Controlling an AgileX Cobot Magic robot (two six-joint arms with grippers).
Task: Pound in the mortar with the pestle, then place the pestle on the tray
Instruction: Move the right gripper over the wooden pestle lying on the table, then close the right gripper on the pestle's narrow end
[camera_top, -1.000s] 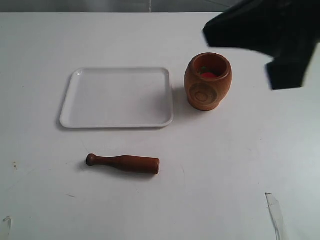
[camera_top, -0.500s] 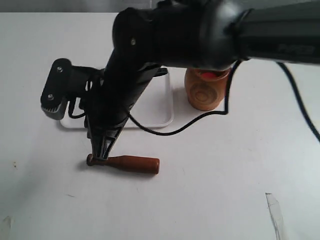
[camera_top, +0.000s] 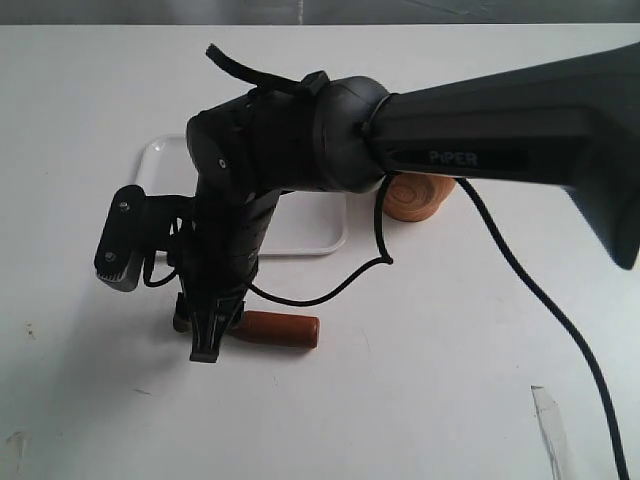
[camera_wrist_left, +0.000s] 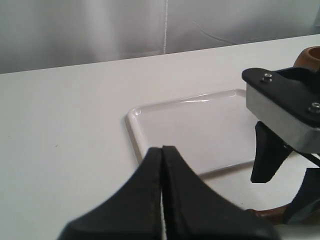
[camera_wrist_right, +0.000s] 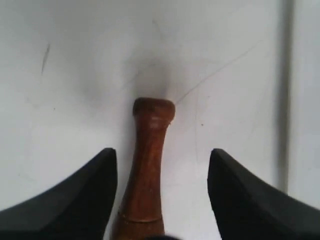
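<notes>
The dark reddish-brown pestle (camera_top: 282, 329) lies flat on the white table, its thick end pointing right. My right gripper (camera_top: 195, 336) has reached across to the left and stands open over the pestle's thin neck. In the right wrist view the pestle (camera_wrist_right: 148, 160) runs between the two fingers of the gripper (camera_wrist_right: 162, 151), close to one finger and well apart from the other. The white tray (camera_top: 312, 236) lies behind, mostly hidden by the arm. Only the base of the brown mortar (camera_top: 420, 198) shows. My left gripper (camera_wrist_left: 162, 149) is shut and empty, hovering short of the tray (camera_wrist_left: 200, 127).
The right arm's black cable (camera_top: 520, 280) trails over the table on the right. A scrap of clear tape (camera_top: 550, 425) sits near the front right edge. The right arm's wrist camera block (camera_wrist_left: 285, 110) stands between my left gripper and the mortar (camera_wrist_left: 309, 56).
The right arm swung in from the far right to the pestle, then lowered so its open fingers straddle the thin neck. The pestle, tray and mortar have not moved.
</notes>
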